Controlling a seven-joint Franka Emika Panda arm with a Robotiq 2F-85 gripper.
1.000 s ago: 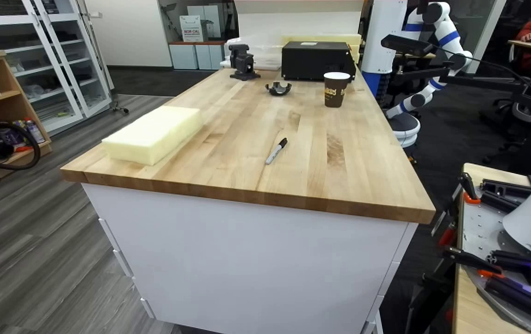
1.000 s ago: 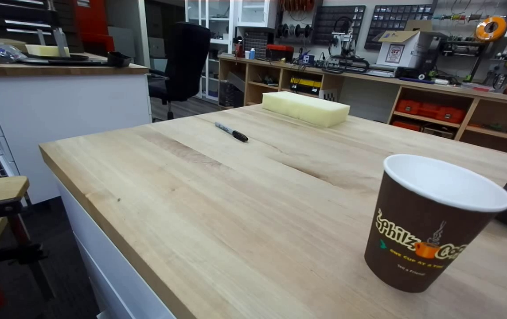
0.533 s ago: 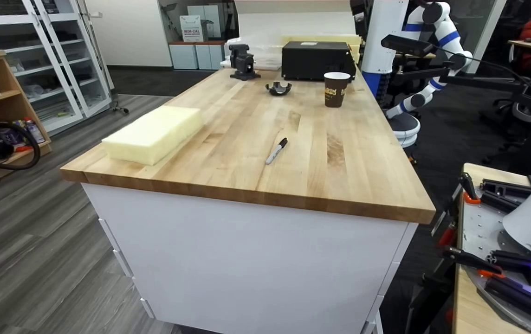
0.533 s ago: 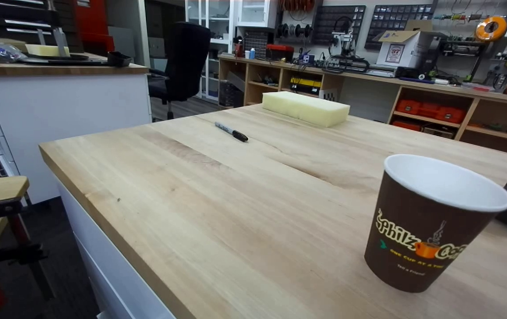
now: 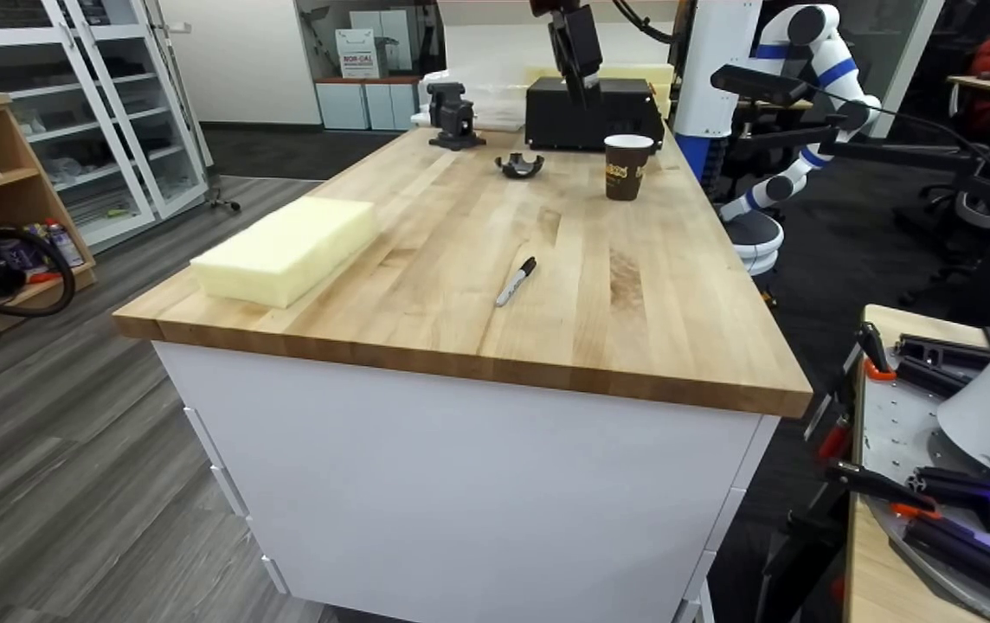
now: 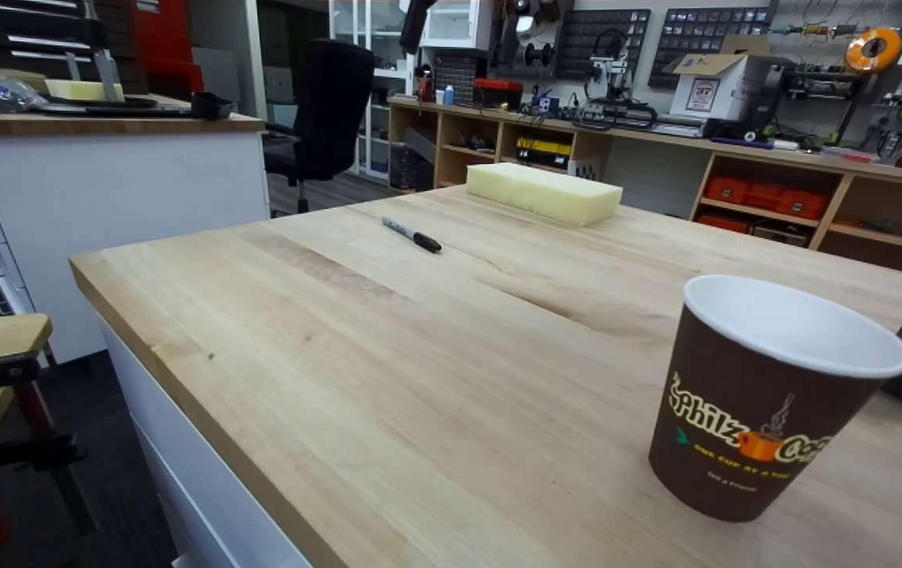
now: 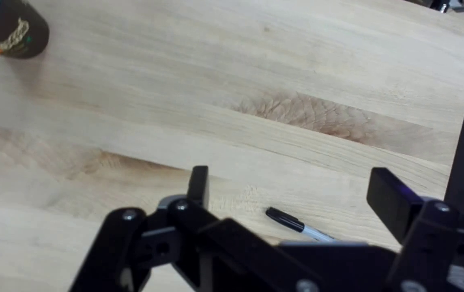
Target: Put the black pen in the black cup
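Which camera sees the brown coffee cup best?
An exterior view: there the cup is big and whole, its writing easy to see. In an exterior view the cup also shows whole, but small. The wrist view cuts the cup off at the top left corner.

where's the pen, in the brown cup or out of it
Out: in both exterior views the pen lies on the wooden tabletop, clearly apart from the cup, which stands upright.

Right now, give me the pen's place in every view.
In an exterior view: pen, just above and right of centre.
In an exterior view: pen, upper left of centre.
Wrist view: pen, lower right of centre, partly hidden by the gripper.
Shared landmark: the white-rimmed cup.
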